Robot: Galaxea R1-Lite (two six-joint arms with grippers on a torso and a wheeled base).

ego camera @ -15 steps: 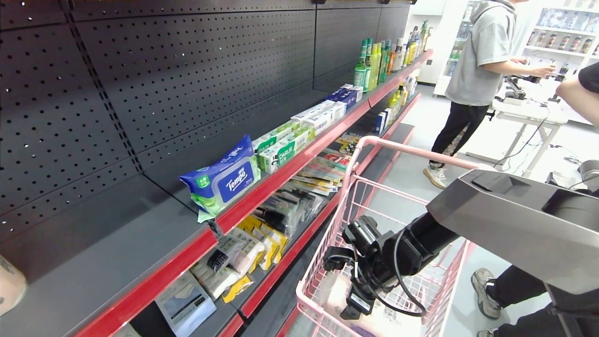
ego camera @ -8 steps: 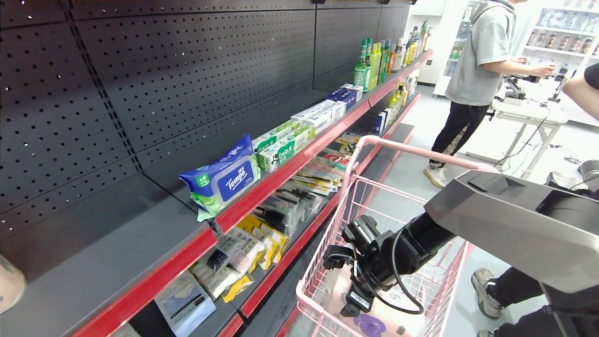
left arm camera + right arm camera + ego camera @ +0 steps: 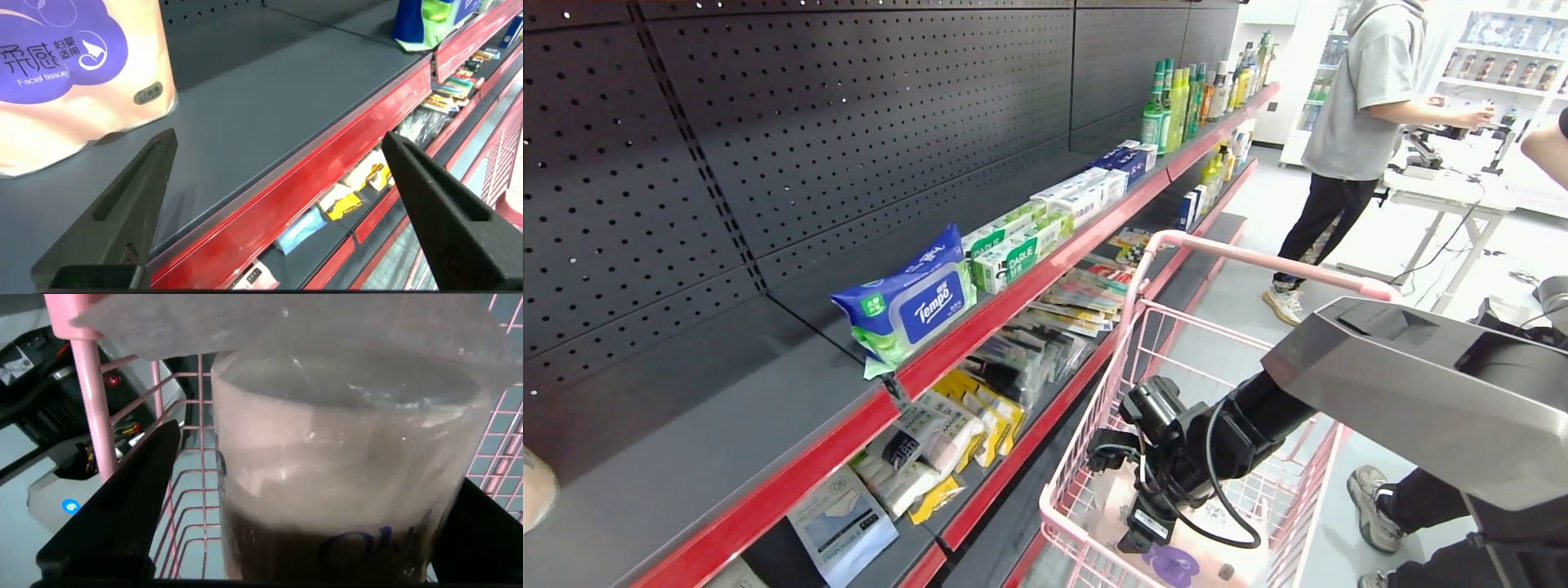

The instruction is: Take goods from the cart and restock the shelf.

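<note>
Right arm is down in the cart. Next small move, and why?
Probably close the right hand on the tissue pack: its fingers straddle the pack in the pink cart, with a gap visible beside one finger, so nothing looks gripped yet.

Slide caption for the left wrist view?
Open left gripper over the grey shelf, a facial tissue pack standing nearby.

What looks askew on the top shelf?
The blue wet wipes pack sits tilted instead of flat, beside the toothpaste boxes. Its lower corner rests just behind the red shelf edge. The boxes and bottles farther along that shelf stand in neat rows.
</note>
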